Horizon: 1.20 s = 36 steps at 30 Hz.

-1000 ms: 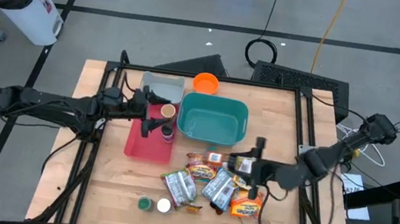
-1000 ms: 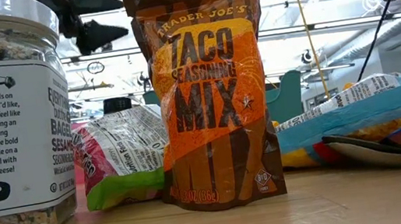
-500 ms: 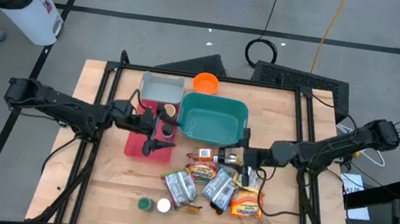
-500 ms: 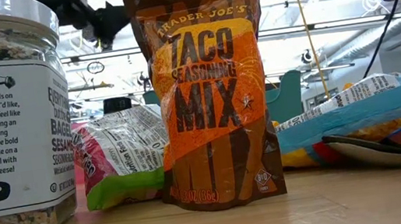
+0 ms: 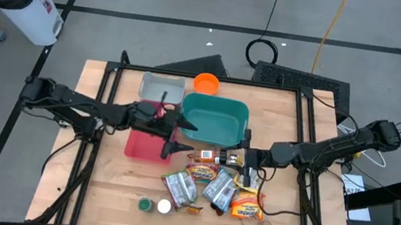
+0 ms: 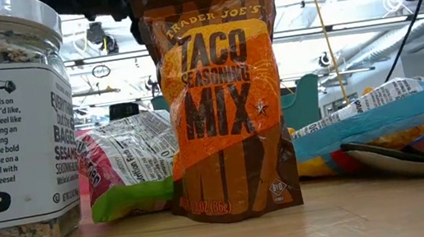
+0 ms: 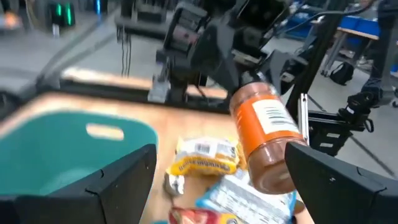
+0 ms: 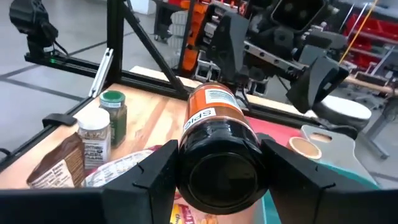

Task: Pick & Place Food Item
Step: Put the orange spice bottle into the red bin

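1. The right gripper [image 5: 227, 157] sits in the middle of the high view, just below the teal tub [image 5: 215, 120]. Its two dark fingers [image 8: 152, 171] pinch a spice jar [image 8: 214, 146] from both sides.
2. The spice jar is round and fat. It has an orange label with white patches and small black print, and the word "SPICE" runs down it. Its lid is black and shiny. Reddish-brown powder shows at one end in the left wrist view [image 7: 264, 134].
3. The jar lies on its side in the grip, up off the table, above the pile of food packets [image 5: 210, 185].
4. In the high view the jar [image 5: 209, 156] is a small orange and white thing at the tip of the right gripper, in the middle of the frame.
5. The left gripper [image 5: 182, 135] is just left of the middle of the high view, beside the left edge of the teal tub. Its fingers [image 7: 124, 177] are spread wide with nothing between them.
6. A red tray [image 5: 142, 144] lies under the left arm, left of the middle.
7. In the low view, a brown and orange taco mix bag [image 6: 221, 96] stands in the middle, and a glass seasoning jar [image 6: 9, 126] stands at the left edge.
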{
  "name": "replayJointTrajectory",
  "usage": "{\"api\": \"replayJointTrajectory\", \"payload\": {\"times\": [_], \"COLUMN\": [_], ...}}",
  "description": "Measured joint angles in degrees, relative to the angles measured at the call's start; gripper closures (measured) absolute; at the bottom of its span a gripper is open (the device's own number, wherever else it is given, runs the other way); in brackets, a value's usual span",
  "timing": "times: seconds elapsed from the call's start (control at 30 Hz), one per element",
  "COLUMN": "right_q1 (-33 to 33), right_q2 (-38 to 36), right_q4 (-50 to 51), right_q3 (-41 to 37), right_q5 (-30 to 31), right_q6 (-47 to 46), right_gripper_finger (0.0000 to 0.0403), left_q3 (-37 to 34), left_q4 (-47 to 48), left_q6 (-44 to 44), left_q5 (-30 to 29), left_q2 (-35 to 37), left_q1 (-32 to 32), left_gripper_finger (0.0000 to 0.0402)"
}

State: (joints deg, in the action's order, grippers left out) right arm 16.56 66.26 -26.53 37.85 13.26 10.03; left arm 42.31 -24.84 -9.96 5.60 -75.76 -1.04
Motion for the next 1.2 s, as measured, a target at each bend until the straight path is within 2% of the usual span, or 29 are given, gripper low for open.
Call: {"api": "replayJointTrajectory", "payload": {"times": [0.1, 0.3, 0.53, 0.83, 0.93, 1.07, 1.2], "right_q1": [0.00, -0.05, -0.81, -0.80, -0.79, -0.79, -0.79], "right_q2": [0.47, 0.92, 0.90, 0.90, 0.90, 0.83, 0.81], "right_q4": [-0.23, 4.20, 4.28, 4.28, 4.16, 4.01, 3.35], "right_q3": [0.00, -0.02, 0.02, 0.02, 0.02, 0.02, 0.02], "right_q5": [0.14, 0.43, 0.36, 0.57, 0.46, 0.43, 0.52], "right_q6": [-1.38, -4.71, -5.45, -4.96, -4.86, -4.86, -4.86], "right_gripper_finger": [0.0210, 0.0210, 0.0210, 0.0210, 0.0210, 0.0210, 0.0195], "left_q3": [3.02, 7.46, 14.33, 24.43, 26.32, 26.61, 26.61], "left_q4": [3.64, 7.69, 10.74, 26.71, 29.11, 30.03, 30.63], "left_q6": [-2.31, -0.03, 0.90, 3.29, 4.38, 5.59, 5.80], "left_q5": [-0.20, -0.12, -0.54, -3.18, -3.97, -5.50, -5.45], "left_q2": [-1.55, -5.22, -12.15, -19.86, -21.11, -21.04, -20.95], "left_q1": [-0.77, -4.09, -6.25, -5.34, -5.31, -5.31, -5.36], "left_gripper_finger": [0.0039, 0.0039, 0.0039, 0.0039, 0.0042, 0.0072, 0.0139]}}
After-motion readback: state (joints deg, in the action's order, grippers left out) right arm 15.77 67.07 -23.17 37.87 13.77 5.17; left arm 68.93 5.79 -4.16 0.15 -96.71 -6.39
